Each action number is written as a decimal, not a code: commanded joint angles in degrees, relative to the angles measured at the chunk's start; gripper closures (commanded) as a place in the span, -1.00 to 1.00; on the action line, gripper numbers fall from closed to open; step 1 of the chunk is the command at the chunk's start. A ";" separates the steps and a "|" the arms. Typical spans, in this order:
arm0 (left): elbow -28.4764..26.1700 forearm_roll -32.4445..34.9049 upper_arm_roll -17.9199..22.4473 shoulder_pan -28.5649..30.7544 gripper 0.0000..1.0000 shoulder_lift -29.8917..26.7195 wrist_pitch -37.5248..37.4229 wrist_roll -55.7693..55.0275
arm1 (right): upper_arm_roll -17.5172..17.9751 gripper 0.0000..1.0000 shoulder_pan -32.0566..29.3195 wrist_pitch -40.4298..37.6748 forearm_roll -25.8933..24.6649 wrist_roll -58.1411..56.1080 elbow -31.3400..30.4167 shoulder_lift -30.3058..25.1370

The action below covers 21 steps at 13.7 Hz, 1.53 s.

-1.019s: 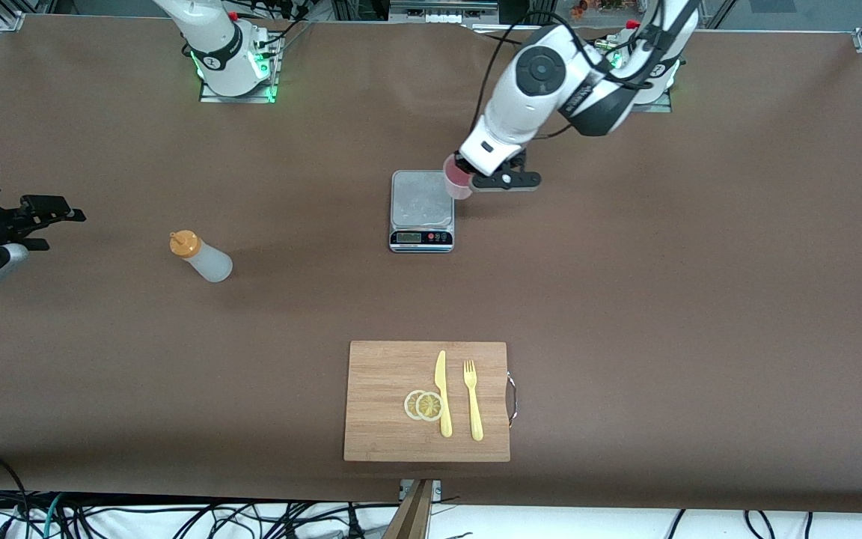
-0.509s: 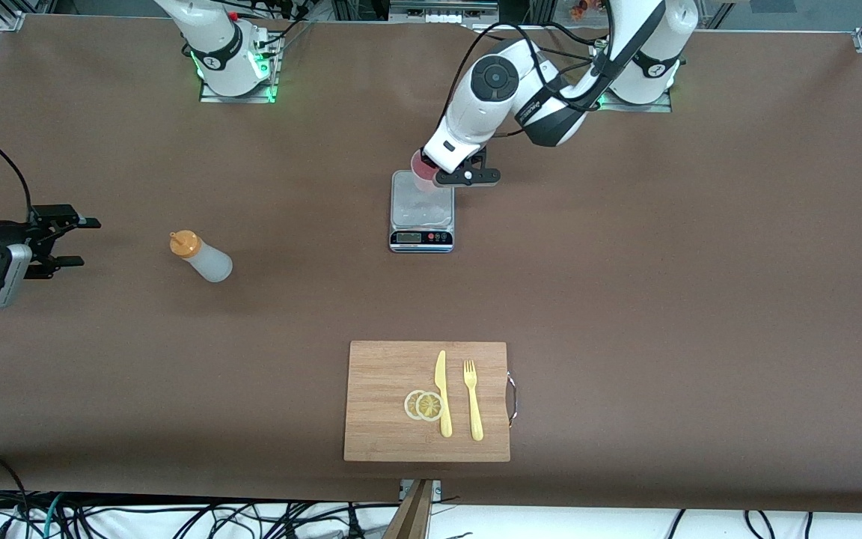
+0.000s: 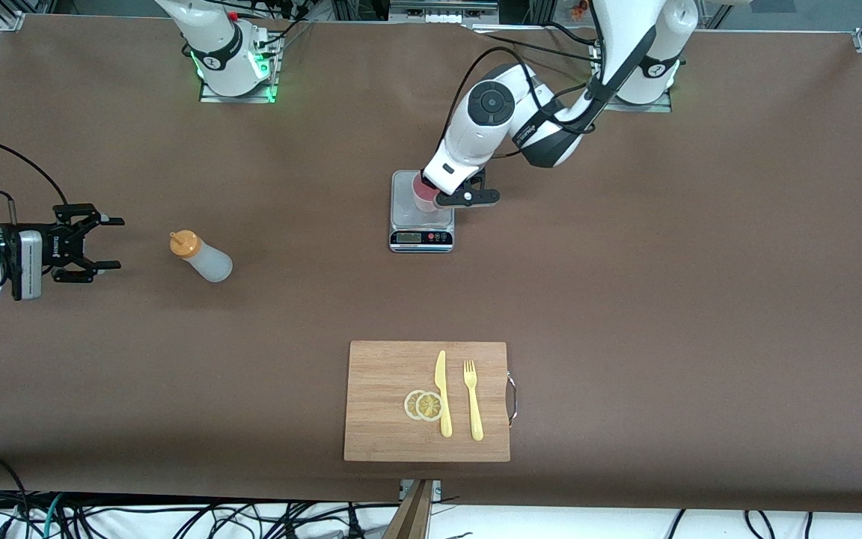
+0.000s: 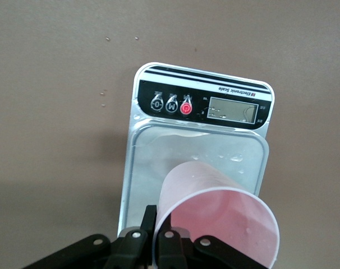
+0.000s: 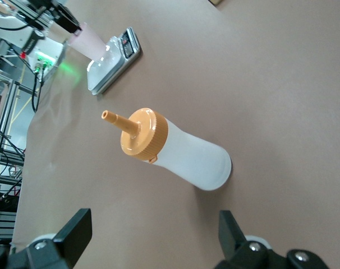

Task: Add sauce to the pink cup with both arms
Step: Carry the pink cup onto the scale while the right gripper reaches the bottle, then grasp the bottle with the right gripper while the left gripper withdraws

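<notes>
The sauce bottle (image 3: 203, 257), whitish with an orange nozzle cap, stands on the table toward the right arm's end. My right gripper (image 3: 111, 242) is open and empty, a short way from it, fingers pointing at it. In the right wrist view the bottle (image 5: 181, 154) lies ahead of that gripper (image 5: 153, 232). My left gripper (image 3: 435, 201) is shut on the wall of the pink cup (image 3: 425, 196), one finger inside the rim and one outside. It holds the cup over the scale's platform. The left wrist view shows the cup (image 4: 217, 224) in that gripper (image 4: 159, 230). I cannot tell whether the cup touches the platform.
A small digital kitchen scale (image 3: 421, 217) sits mid-table, also in the left wrist view (image 4: 175, 151). A wooden cutting board (image 3: 378, 397) nearer the front camera carries two lemon slices (image 3: 423, 405), a yellow knife (image 3: 442, 393) and a yellow fork (image 3: 473, 400).
My left arm has carried the pink cup from beside the scale to over its platform and lower. My right gripper has come toward the sauce bottle and turned to face it.
</notes>
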 commanded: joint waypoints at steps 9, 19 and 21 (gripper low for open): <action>2.15 1.07 1.66 -1.79 -1.00 -1.05 0.25 -2.02 | 0.39 -1.00 -2.28 1.28 13.96 -28.64 -4.79 9.46; 2.23 0.81 1.48 16.12 -1.00 -17.92 -18.62 8.23 | 1.00 -1.00 -1.49 0.32 20.98 -44.63 -9.71 9.46; 3.54 1.16 1.92 19.99 -1.00 -21.26 -26.42 16.57 | 1.09 -1.00 -0.79 0.49 22.12 -46.92 -10.59 9.90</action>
